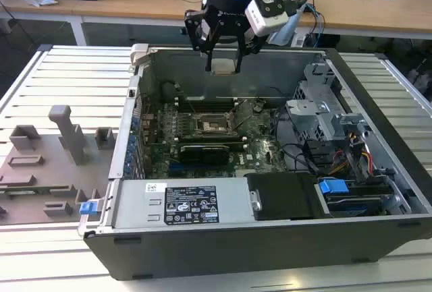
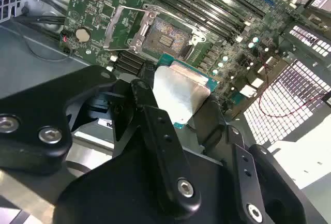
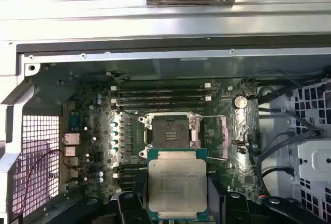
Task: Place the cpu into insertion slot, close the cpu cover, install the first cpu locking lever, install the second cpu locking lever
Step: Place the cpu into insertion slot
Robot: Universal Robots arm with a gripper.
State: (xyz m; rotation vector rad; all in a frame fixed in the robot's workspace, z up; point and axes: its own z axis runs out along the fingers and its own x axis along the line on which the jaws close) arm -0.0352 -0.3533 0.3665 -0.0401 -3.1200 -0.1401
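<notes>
A black robot gripper (image 1: 223, 63) hangs over an open dark-grey computer case (image 1: 270, 238) lying on a slatted metal table (image 1: 67, 69). Its fingers pinch the cpu (image 3: 177, 185), a flat square chip with a silvery-grey metal top. The exterior view shows the chip held up well clear of the green motherboard (image 1: 263, 154), and takes in a grey plastic fixture board (image 1: 47, 164) at the exterior view's left. In the first wrist view the chip faces the camera, clamped by two opposite edges, and the insertion slot (image 3: 170, 131), a square socket with a dark centre and metal rim, lies bare beyond it. The cpu cover (image 2: 139, 31), a thin silvery metal frame, is swung open beside the socket, clearest in the second wrist view.
</notes>
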